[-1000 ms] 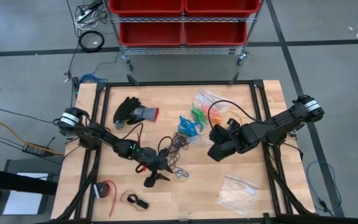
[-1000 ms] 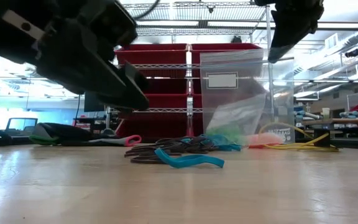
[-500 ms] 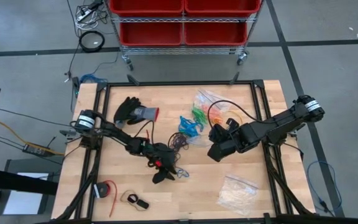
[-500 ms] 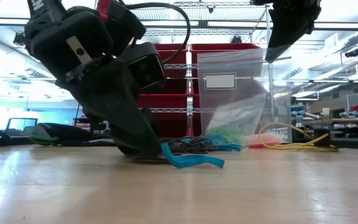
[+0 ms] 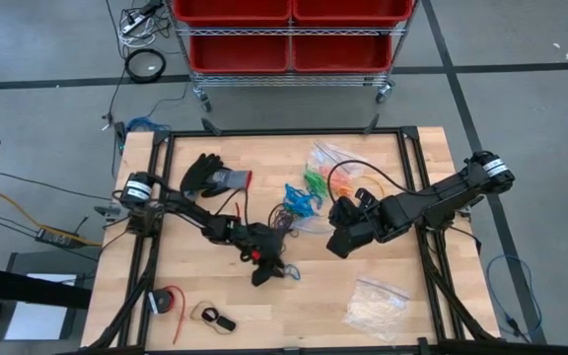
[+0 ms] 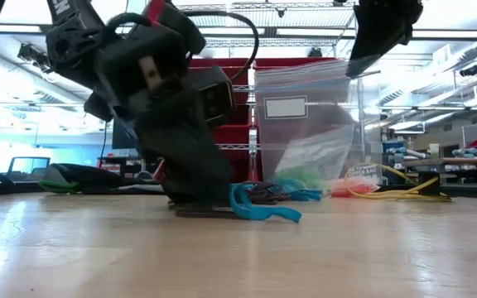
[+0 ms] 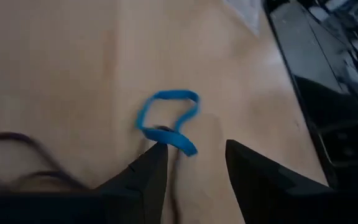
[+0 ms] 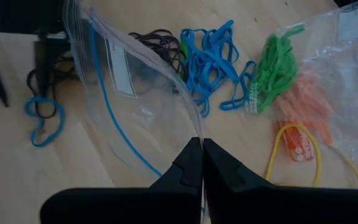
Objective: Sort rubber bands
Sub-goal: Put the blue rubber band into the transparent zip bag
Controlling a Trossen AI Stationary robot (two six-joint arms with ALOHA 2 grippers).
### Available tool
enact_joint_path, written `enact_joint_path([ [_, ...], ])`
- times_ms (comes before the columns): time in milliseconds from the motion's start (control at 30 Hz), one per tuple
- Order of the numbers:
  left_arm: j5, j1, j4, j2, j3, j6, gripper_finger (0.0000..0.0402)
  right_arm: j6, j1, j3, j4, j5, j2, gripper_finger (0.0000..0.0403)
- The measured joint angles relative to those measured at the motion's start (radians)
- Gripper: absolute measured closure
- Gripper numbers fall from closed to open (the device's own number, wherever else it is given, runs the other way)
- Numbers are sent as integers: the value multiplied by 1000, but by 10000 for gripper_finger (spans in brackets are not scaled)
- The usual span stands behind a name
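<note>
One loose blue rubber band (image 7: 166, 118) lies flat on the wooden table, just ahead of my left gripper (image 7: 194, 152), which is open and low over the table (image 5: 264, 276). More rubber bands lie in piles near the table's middle: black (image 8: 160, 43), blue (image 8: 210, 56), and green (image 8: 272, 68) and orange (image 8: 303, 106) inside a second clear bag. My right gripper (image 8: 201, 144) is raised over the table's right half and is shut on an empty clear zip bag (image 8: 135, 93). My left gripper slants down from the table's left side. One fingertip (image 7: 155, 155) stands against the near end (image 7: 178, 144) of the loose blue band, whose end curls up a little (image 6: 240, 197). The rest of the band lies on the table, and nothing is between the fingers. My right gripper pinches the clear bag's top edge (image 8: 194, 130) between its two shut fingers, coming from above and slanting down. The bag (image 6: 305, 124) hangs below the fingers. Whether its lower end rests on the table, I cannot tell.
A black glove (image 5: 210, 177) lies at the far left and a yellow cable (image 5: 348, 177) at the far right. A clear bag of whitish pieces (image 5: 375, 304) lies near right, a red roll (image 5: 166, 301) near left. Red bins (image 5: 289, 35) stand beyond the far edge.
My left gripper has gone toward the table's right and down to the loose blue band, rolling about its own axis on the way. It stays open. The band's near end has curled up slightly against the finger.
</note>
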Motion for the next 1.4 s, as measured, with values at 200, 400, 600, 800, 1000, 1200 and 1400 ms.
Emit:
enact_joint_path([
  [200,-40,9,-78,4,48,-6,232,-2,0,0,0,0,0,403],
  [400,-102,9,-176,48,134,-5,232,-2,0,0,1,0,0,403],
  [600,-114,10,-207,82,185,30,269,-2,0,0,1,0,0,403],
  [800,-69,12,-242,79,212,82,390,-8,0,0,2,0,0,403],
  [1000,-30,9,-357,67,257,120,398,-8,0,0,1,0,0,403],
  [1200,-54,15,-500,9,290,140,399,-9,0,0,1,-1,0,403],
  [1400,-70,11,-592,-5,298,167,365,-18,0,0,6,-1,0,403],
])
